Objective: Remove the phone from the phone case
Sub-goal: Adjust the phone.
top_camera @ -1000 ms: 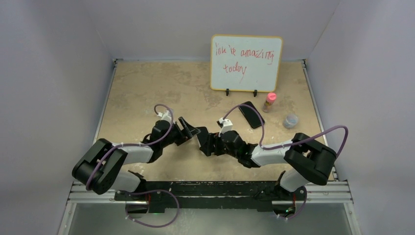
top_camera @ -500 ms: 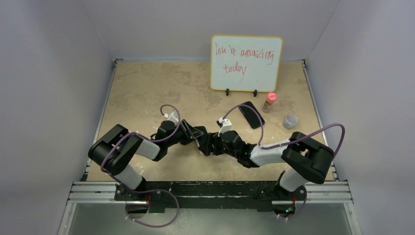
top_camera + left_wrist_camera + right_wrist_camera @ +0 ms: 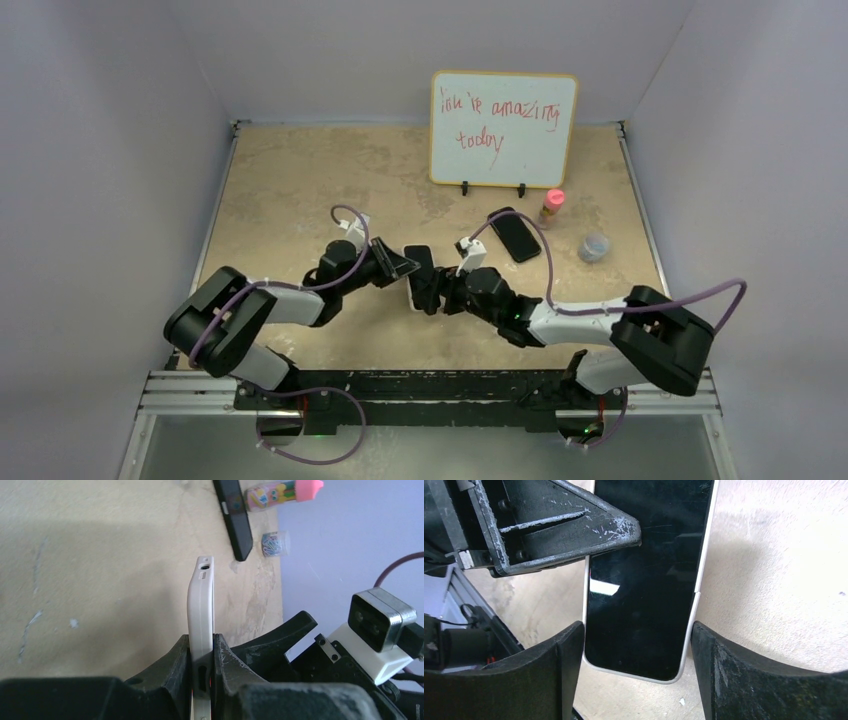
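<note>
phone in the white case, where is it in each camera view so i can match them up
Top external: the black-screened phone in its white plastic case is mid-table, between the two arms' tips.
Left wrist: centre, edge-on, clamped in the left hand.
Right wrist: upper middle, screen facing the camera.
Shared landmark: the left hand's scuffed black finger, upper left in the right wrist view, bottom centre in its own.

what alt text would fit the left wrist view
The left gripper clamps a white-cased phone edge-on above the tan table. Beyond lie a black phone and a pink-capped bottle.
</note>
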Motion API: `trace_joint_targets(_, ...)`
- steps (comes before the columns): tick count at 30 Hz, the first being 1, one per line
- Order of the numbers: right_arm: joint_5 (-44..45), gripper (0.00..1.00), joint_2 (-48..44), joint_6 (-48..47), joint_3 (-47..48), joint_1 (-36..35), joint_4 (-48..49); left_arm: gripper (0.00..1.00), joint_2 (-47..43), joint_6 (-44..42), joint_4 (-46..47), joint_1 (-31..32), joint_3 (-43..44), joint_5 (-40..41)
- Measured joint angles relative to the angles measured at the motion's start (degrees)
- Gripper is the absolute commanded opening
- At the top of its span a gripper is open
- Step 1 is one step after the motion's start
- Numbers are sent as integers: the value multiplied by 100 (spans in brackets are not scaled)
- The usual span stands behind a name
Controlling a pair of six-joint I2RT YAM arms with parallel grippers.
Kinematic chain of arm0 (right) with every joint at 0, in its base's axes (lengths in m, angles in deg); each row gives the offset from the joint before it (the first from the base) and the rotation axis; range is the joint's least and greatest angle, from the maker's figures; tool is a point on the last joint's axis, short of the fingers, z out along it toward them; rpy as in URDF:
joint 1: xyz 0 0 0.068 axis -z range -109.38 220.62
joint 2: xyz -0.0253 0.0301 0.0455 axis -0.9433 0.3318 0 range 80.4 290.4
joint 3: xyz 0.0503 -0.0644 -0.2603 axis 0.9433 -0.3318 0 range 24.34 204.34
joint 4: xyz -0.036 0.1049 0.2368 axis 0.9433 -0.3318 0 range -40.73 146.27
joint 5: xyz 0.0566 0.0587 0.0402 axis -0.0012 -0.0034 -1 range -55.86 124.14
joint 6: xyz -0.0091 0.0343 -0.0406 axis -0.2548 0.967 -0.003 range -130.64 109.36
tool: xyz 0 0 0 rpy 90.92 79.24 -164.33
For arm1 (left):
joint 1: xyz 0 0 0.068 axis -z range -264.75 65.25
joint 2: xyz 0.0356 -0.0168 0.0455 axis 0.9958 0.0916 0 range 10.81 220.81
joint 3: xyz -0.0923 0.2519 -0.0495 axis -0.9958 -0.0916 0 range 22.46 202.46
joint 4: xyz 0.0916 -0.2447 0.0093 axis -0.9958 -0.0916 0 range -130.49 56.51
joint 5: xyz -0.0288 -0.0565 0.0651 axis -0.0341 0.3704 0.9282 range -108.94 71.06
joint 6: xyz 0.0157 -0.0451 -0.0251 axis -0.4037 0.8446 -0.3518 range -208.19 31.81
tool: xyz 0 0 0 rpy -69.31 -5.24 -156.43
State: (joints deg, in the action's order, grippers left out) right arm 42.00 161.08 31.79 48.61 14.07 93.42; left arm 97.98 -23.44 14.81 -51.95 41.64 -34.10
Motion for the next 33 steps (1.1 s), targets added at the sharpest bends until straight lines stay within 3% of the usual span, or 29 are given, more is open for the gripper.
trace_joint_targets(3, 98, 86, -420, 0, -94, 22, -87, 0, -260, -258, -195, -61, 173, -155)
trace_joint_targets(8, 168, 98, -1165, -22, -243, 22, -234, 0, -476, -562, -269, -450, 385, -345)
trace_joint_targets(16, 380, 99, -2428, -72, -623, 28, -240, 0, -1097, -597, -9, -654, 385, -551)
trace_joint_targets(22, 514, 99, -2732, -341, -702, 33, 59, 0, -1939, -629, -79, -654, 417, -278)
trace_joint_targets(28, 404, 99, -2612, -544, -780, 37, 592, 0, -2485, -396, 282, -654, 251, 321)
trace_joint_targets(33, -42, 99, -1812, -739, -776, 37, 1801, 0, -2774, 153, 494, -654, -59, 754)
